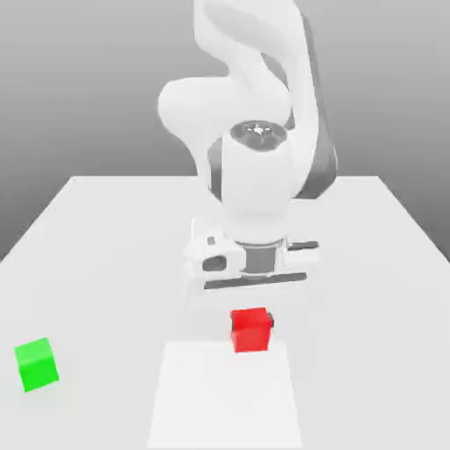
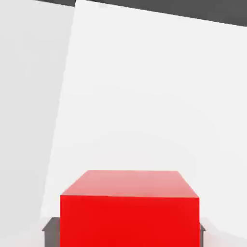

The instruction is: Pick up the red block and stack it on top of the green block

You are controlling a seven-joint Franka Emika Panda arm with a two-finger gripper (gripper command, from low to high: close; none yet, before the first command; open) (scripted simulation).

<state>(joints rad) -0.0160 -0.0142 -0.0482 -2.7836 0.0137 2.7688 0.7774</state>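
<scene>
The red block (image 1: pixel 250 330) sits between the fingers of the gripper (image 1: pixel 251 323), which pinch it from both sides; in the hand view a dark fingertip (image 2: pixel 50 226) presses against each flank of the red block (image 2: pixel 129 212). It is over the white table (image 1: pixel 105 237), directly below the arm's wrist. The green block (image 1: pixel 36 364) rests on the table well apart, toward the exterior view's left.

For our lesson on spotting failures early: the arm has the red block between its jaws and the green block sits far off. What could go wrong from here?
1. The red block is held low in the jaws, with dark fingertips just at its sides; it might slip during travel.
2. The green block lies far toward the exterior view's left; a nudge on placing might push it away.
3. The green block sits turned, so the stack might land misaligned.
</scene>
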